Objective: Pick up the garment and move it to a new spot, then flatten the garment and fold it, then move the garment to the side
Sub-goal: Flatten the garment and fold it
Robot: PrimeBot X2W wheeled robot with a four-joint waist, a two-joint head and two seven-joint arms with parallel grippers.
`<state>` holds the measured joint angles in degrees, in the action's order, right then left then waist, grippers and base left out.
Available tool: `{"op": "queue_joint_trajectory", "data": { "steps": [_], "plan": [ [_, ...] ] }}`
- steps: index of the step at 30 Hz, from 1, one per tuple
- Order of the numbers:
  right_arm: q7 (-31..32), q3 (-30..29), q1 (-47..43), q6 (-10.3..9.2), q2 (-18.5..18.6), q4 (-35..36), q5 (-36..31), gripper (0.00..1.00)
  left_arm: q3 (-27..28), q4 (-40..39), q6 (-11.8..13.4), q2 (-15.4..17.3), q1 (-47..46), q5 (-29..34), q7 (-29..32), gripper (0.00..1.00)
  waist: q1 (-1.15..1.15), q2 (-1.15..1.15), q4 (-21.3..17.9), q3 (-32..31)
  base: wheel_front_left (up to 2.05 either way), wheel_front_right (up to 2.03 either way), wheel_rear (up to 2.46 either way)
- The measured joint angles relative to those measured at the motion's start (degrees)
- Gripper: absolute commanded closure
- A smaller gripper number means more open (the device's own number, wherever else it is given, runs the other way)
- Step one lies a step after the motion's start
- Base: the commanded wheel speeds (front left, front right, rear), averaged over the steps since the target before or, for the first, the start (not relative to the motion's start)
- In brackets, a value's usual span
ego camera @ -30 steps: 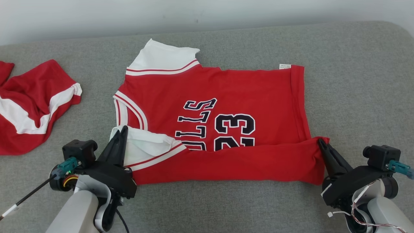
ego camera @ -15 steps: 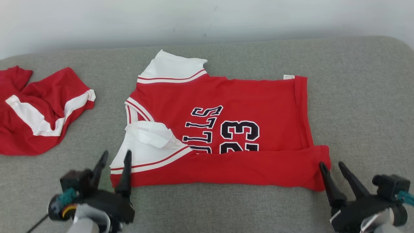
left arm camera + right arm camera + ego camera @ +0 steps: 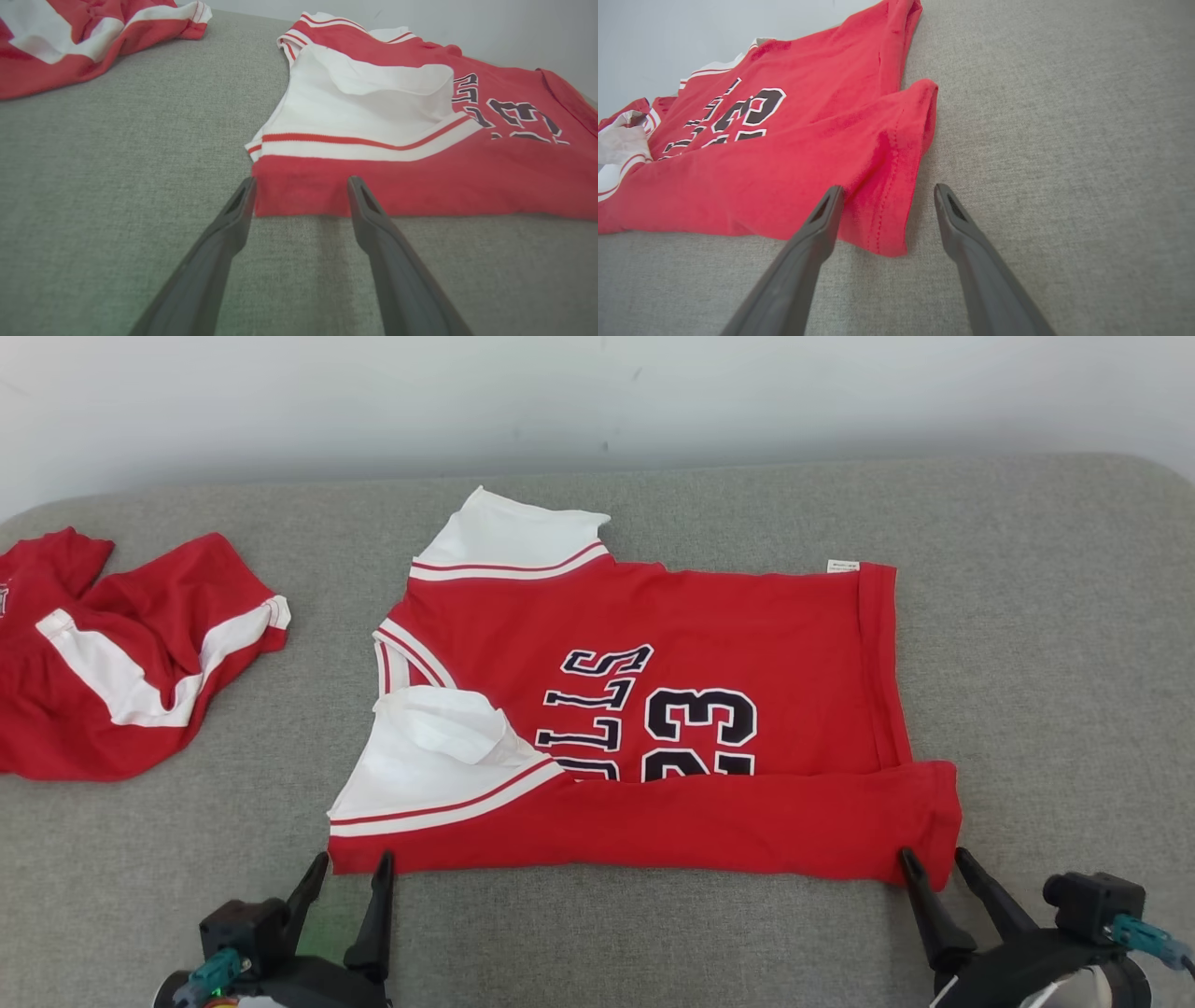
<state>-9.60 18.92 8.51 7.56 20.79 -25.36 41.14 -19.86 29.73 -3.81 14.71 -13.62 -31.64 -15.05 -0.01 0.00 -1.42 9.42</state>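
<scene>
Red jersey [image 3: 653, 709], 1 pc: flat on grey padded surface [image 3: 597, 933], near edge folded over, its near corners just ahead of left gripper [image 3: 353, 859] & right gripper [image 3: 932, 854], both w/ jaws apart, empty, one per corner, prob. positioned for next fold.

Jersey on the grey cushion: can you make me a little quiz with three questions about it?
1. True or false: the left gripper is shut on the jersey.
2. Which number is printed on the jersey? A) 23 B) 45 C) 10
3. Fill in: in the head view, the second red garment lies to the jersey's ____.

Key: 1 false, it stands open at the hem; 2 A; 3 left.
</scene>
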Motion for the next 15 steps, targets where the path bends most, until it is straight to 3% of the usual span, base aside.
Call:
{"op": "queue_joint_trajectory", "data": {
  "steps": [6, 7, 8, 9, 10, 11, 15],
  "plan": [
    [0.51, 0.7, 3.25, 0.0, -2.0, -4.17, -0.46, 0.0, -0.26, 4.5, 0.26, -0.23, -3.62, 0.25, 0.1, 0.0, 0.0, 0.0, -0.34, 1.24, 0.0, 0.0, 0.0],
    [0.51, 1.05, 3.69, 0.0, -2.38, -4.75, -0.49, 0.04, -0.41, 5.57, 0.2, -0.32, -4.3, 0.32, 0.12, 0.0, 0.0, 0.0, -0.37, 1.46, 0.0, 0.0, 0.0],
    [0.48, 1.52, 4.16, 0.0, -2.76, -5.15, -0.49, 0.65, -0.6, 6.41, -0.15, -0.52, -4.97, 0.3, 0.22, 0.0, 0.0, 0.0, -0.4, 1.66, 0.0, 0.0, 0.0],
    [0.35, 1.91, 4.57, 0.0, -3.03, -5.49, -0.48, 1.0, -0.71, 7.23, -0.34, -0.77, -5.54, 0.21, 0.26, 0.58, 0.0, 0.0, -0.41, 1.83, 0.0, 0.0, 0.0],
    [-0.03, 2.22, 4.94, 0.0, -3.22, -5.76, -0.47, 1.0, -0.82, 7.82, -0.74, -1.04, -6.04, 0.07, 0.25, 0.82, 0.0, 0.0, -0.41, 1.95, 0.0, 0.0, 0.0],
    [-0.15, 2.52, 5.25, 0.0, -3.31, -6.19, -0.45, 1.0, -0.85, 8.36, -0.82, -1.23, -6.45, -0.13, 0.25, 1.0, 0.0, 0.0, -0.4, 2.0, 0.0, 0.0, 0.0],
    [-1.59, 3.5, 5.55, 0.0, -3.23, -7.32, -0.3, 1.0, -0.96, 9.67, -1.75, -1.85, -6.75, -0.49, 0.18, 1.0, 0.01, 0.0, -0.21, 1.44, 0.0, 0.0, 0.0]
  ]
}}
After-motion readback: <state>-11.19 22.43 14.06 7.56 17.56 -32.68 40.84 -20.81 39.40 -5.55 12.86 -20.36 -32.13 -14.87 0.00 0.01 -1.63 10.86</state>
